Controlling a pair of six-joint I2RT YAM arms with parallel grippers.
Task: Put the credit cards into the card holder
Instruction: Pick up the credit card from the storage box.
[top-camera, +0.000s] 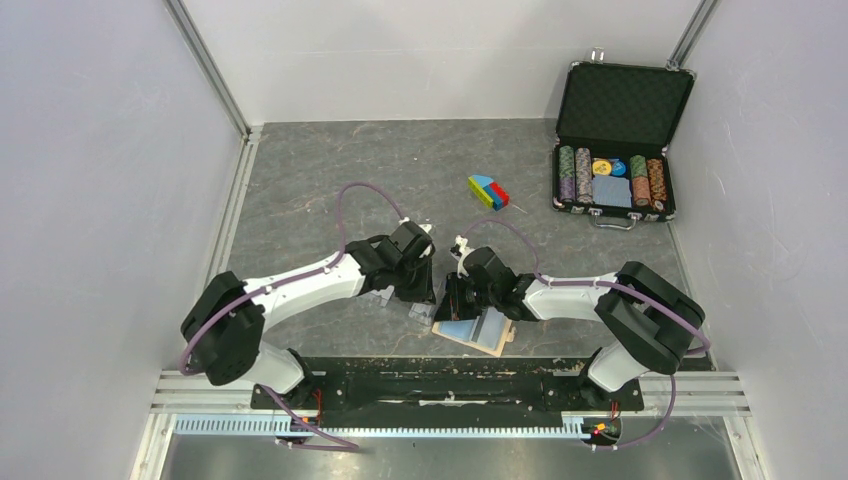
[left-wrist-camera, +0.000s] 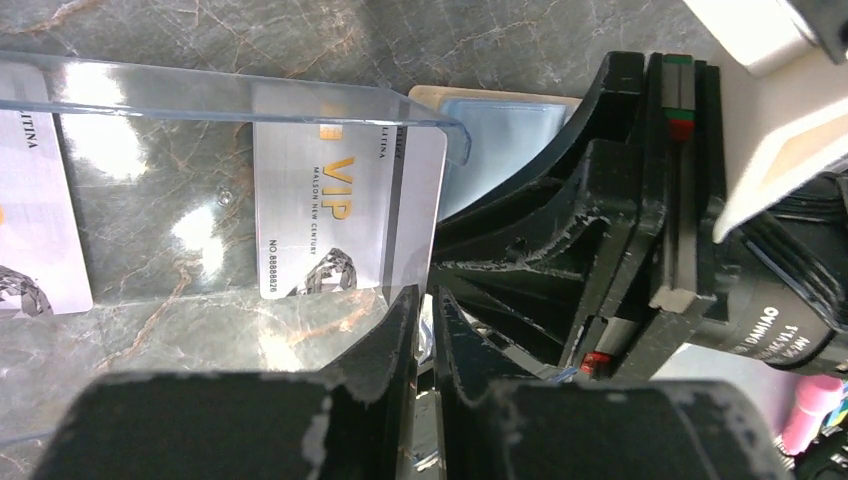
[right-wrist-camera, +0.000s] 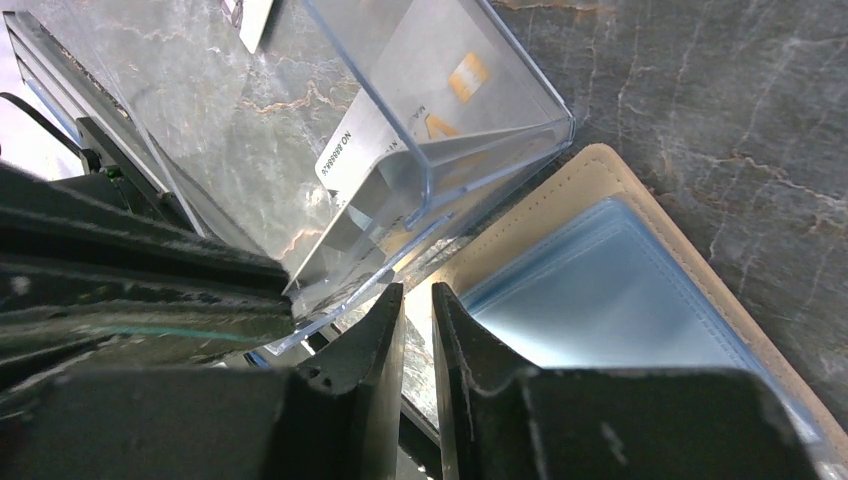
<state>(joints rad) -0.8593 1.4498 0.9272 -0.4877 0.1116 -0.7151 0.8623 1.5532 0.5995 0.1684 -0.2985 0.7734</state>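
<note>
The tan card holder (top-camera: 472, 332) lies open near the front edge, its light blue pockets facing up (right-wrist-camera: 620, 300). A clear plastic tray (left-wrist-camera: 200, 100) sits just left of it, its corner over the holder's edge (right-wrist-camera: 555, 125). One pale credit card (left-wrist-camera: 320, 200) with gold VIP lettering lies in the tray, and a second card (left-wrist-camera: 35, 210) lies further left. My left gripper (left-wrist-camera: 427, 310) is shut at the corner of a credit card tilted up at the tray's end. My right gripper (right-wrist-camera: 418, 300) is shut and empty, tips just above the holder's near edge, close against the left gripper (top-camera: 425, 290).
An open black poker-chip case (top-camera: 612, 150) stands at the back right. A small pile of coloured blocks (top-camera: 488, 192) lies mid-table behind the arms. Grey walls close in on both sides.
</note>
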